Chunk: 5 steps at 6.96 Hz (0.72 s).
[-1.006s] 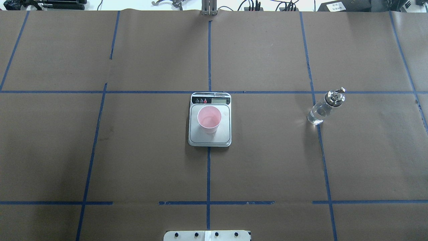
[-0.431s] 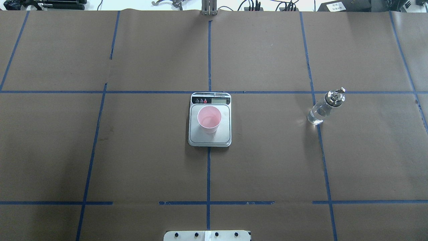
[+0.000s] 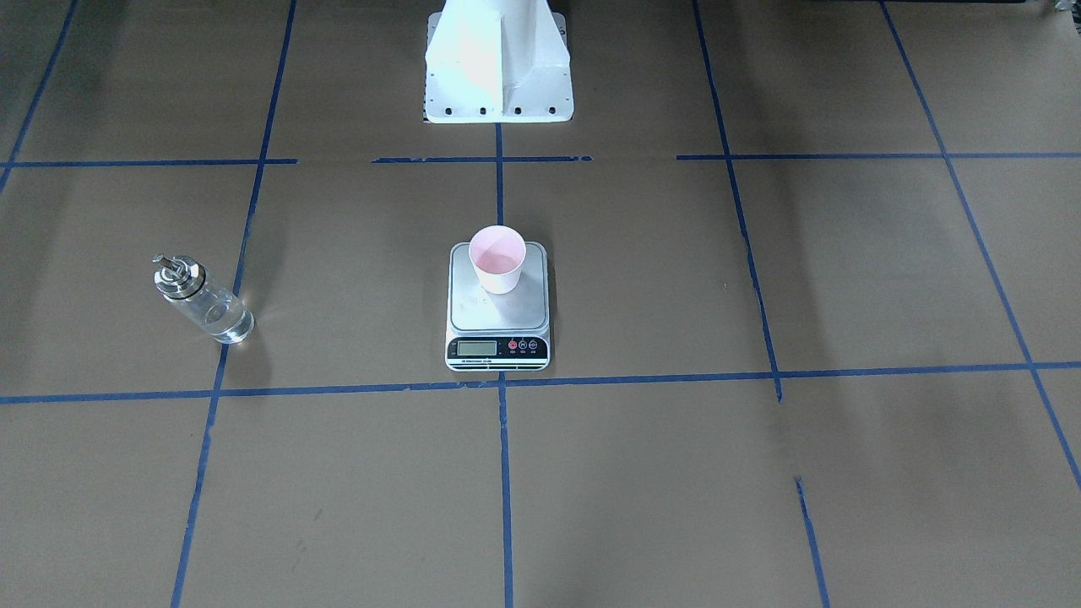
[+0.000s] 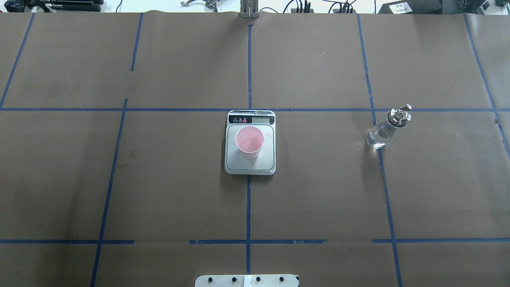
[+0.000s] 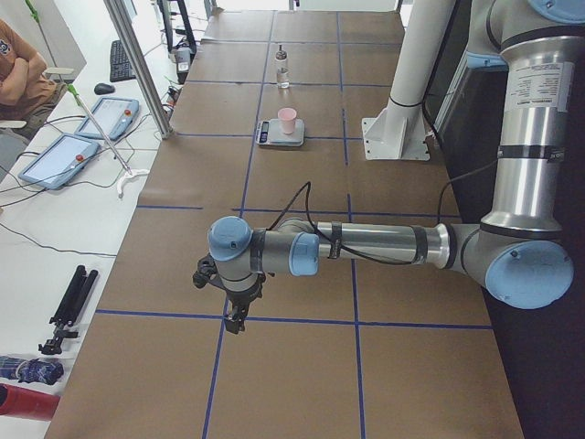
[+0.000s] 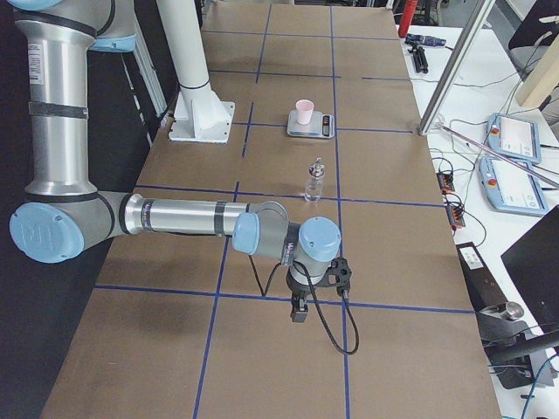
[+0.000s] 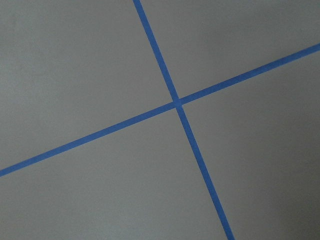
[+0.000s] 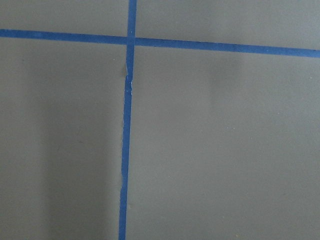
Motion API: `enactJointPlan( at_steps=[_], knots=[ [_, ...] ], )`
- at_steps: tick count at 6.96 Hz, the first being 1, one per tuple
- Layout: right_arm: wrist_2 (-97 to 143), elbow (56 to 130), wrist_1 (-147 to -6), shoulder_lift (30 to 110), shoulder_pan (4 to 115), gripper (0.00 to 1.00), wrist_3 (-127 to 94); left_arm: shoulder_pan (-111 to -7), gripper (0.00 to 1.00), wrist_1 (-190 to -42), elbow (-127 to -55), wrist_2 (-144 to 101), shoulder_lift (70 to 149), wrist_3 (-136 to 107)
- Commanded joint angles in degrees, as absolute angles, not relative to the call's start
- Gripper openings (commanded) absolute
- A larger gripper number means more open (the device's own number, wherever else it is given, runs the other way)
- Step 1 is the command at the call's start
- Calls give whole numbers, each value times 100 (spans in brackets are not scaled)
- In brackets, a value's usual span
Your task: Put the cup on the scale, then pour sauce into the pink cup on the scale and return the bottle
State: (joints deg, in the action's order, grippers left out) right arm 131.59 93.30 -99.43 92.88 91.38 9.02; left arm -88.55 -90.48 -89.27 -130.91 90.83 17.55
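The pink cup (image 4: 249, 140) (image 3: 497, 257) stands upright on the scale (image 4: 267, 159) (image 3: 498, 317) at the table's middle. The clear bottle (image 4: 384, 129) (image 3: 203, 302) with its metal spout stands upright, apart from the scale, on the robot's right; the sauce in it is a faint clear liquid. Both grippers hang far from these things at the table's ends, seen only in the side views: the left gripper (image 5: 236, 322) and the right gripper (image 6: 299, 312) point down over blue tape lines. Both are open. The wrist views hold only brown paper and tape.
The white robot pedestal (image 3: 498, 67) stands behind the scale. Blue tape lines grid the brown paper. Past the far edge lie control tablets (image 5: 55, 157), cables and a tripod (image 5: 69, 306); a person's arm (image 5: 18, 73) shows at the corner.
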Motion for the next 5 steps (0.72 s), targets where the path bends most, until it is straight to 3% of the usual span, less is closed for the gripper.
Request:
enactJointPlan(
  at_steps=[1,5],
  knots=[
    [13149,9186,-9296,9255,9141,100,92,-8851,100,-9062,-8850,-13113,9114,956],
    [13201,8877,-8745,9229,9132,100,-106,-8859,100,-9044,-8938,-13131,9149,844]
  ],
)
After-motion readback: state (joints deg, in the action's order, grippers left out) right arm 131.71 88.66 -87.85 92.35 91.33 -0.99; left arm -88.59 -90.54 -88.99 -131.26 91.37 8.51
